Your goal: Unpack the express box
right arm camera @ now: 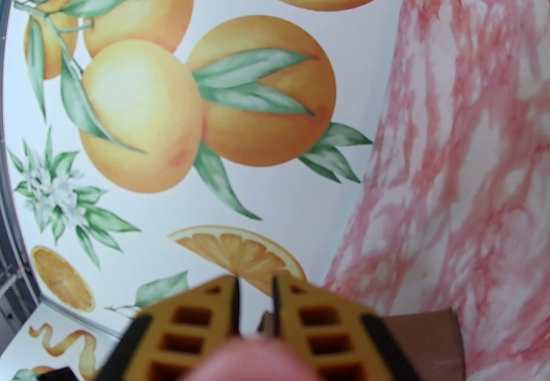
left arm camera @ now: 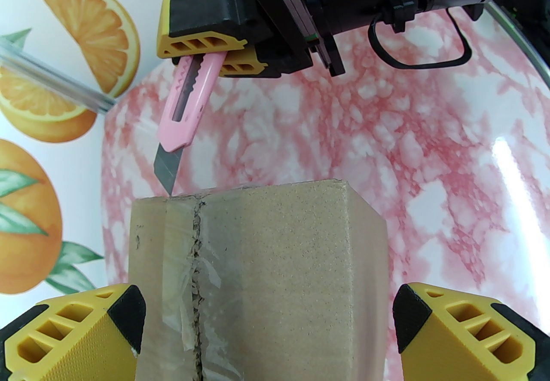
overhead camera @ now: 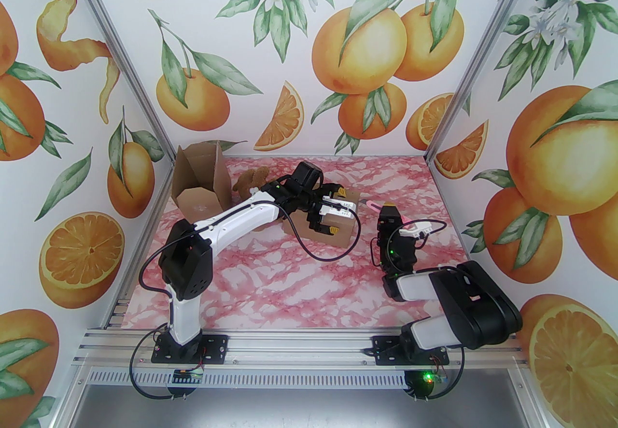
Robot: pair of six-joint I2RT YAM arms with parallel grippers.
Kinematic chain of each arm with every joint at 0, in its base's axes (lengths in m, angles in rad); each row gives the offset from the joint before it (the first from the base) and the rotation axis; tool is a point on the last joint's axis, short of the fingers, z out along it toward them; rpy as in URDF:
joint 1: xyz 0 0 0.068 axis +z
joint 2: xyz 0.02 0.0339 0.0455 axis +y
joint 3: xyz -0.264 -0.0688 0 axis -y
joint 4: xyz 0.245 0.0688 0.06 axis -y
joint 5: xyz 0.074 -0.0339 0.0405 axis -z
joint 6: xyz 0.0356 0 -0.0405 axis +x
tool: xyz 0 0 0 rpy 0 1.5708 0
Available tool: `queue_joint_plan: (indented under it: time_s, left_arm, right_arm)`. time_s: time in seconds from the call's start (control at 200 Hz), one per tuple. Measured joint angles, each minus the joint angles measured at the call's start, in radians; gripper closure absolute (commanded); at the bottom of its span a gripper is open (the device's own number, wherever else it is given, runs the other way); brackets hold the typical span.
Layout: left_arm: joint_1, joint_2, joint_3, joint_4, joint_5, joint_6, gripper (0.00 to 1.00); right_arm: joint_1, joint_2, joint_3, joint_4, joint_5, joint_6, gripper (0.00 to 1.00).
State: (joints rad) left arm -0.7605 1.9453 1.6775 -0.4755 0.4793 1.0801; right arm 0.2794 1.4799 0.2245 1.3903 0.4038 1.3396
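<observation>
Left tool [left arm camera: 268,310] released, wide open: yellow ribbed fingers [left arm camera: 86,340] with black rubber pads, one either side of near end of box [left arm camera: 275,250]; contact with cardboard not clear. Box brown, grainy cardboard, squarish, closed, lying near middle of surface [overhead camera: 289,291], a glossy pink-and-white marble pattern. Clear tape [left arm camera: 172,241] along top, wrinkled and peeling; ragged slit [left arm camera: 197,267] down centre seam, frayed fibres showing. Right tool [left arm camera: 215,57] clenched on pink plastic knife [left arm camera: 187,108], slim handle with notched slider, pointing down toward box. Grey steel blade [left arm camera: 165,168] out, angled tip meeting far top edge of box on tape, just left of slit. Back left corner: second cardboard box [overhead camera: 200,184], flaps up, open. Brown plush toy [overhead camera: 251,179] just beside it, fuzzy, shape unclear.
</observation>
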Motion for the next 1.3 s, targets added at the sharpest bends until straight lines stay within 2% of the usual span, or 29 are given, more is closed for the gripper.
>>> queue_joint_plan:
  time_s: [0.555,0.916,1.301]
  left_arm:
    - [-0.002,0.000,0.000,0.002,-0.001,0.000,0.00]
    - [-0.018,0.008,-0.005,0.087,0.000,-0.042,0.00]
    - [-0.047,0.064,-0.014,0.161,0.000,-0.084,0.00]
  right_arm:
    - [0.014,0.032,0.013,0.004,0.002,0.015,1.00]
    - [0.044,0.032,0.012,0.005,0.027,0.048,1.00]
    - [0.054,-0.044,-0.002,-0.072,0.028,0.052,1.00]
